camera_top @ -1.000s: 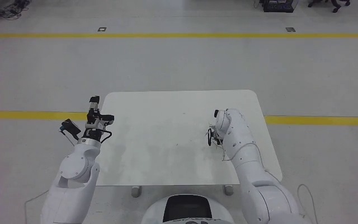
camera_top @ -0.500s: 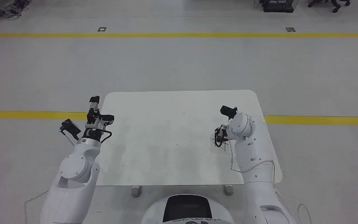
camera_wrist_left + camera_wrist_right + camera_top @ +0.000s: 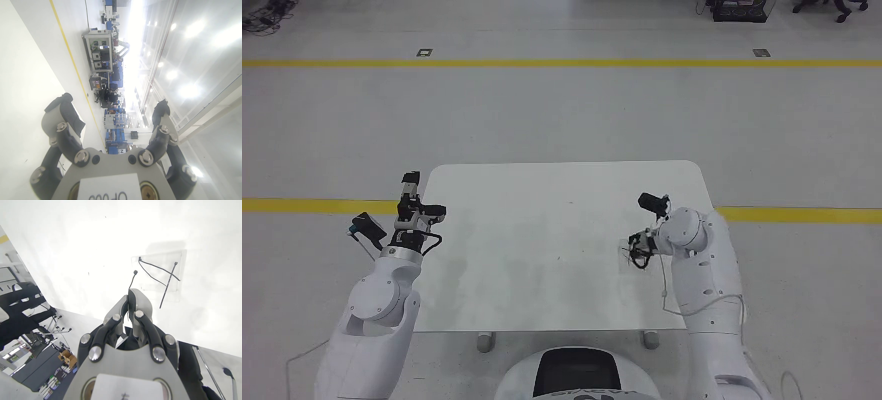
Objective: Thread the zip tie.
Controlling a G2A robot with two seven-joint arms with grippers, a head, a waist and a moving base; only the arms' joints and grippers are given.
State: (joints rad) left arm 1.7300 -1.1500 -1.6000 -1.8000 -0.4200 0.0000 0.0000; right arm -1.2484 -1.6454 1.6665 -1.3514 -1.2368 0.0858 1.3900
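Right wrist view: right gripper (image 3: 128, 294) pinches a light, springy zip tie (image 3: 132, 280) above the table's (image 3: 542, 250) right side, its head jutting free, probably the best hold for the wide-open left gripper (image 3: 113, 100).

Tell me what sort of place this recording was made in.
Most likely a robotics lab or a factory-style test hall. A yellow line is marked across the pale floor. An equipment rack and office chairs stand in the room behind, under high ceiling lights.

Pincer (image 3: 129, 294) clamping zip tie (image 3: 132, 280) (head outward), two ties (image 3: 171, 275) crossed beyond
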